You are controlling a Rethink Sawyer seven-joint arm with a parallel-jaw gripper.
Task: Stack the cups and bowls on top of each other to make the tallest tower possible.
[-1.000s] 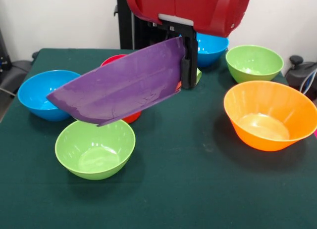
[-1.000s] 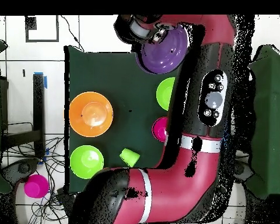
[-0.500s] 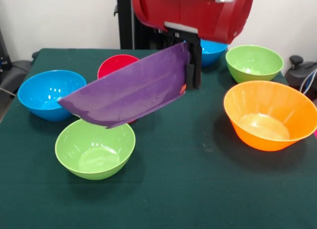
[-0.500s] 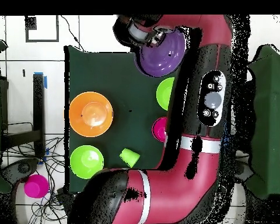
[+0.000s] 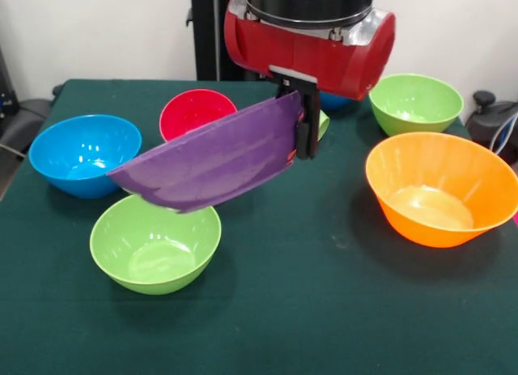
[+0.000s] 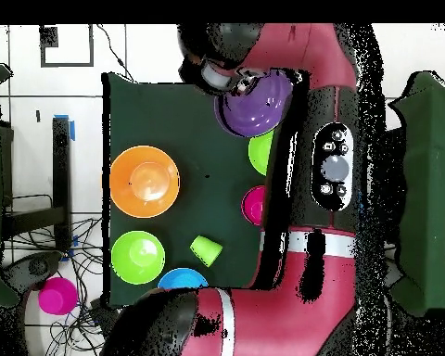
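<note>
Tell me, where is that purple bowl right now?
In the front view the purple bowl hangs tilted in the gripper, lifted above the near light green bowl and in front of the red bowl.

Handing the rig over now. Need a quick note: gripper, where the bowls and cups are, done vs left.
Gripper: shut on the purple bowl, gripped by its rim and held tilted above the table.
On the table, all apart: red bowl, blue bowl, near green bowl, far green bowl, orange bowl. The green cup lies by itself in the overhead view.
Done: nothing visibly stacked.
Left: place the purple bowl and build the whole tower.
</note>
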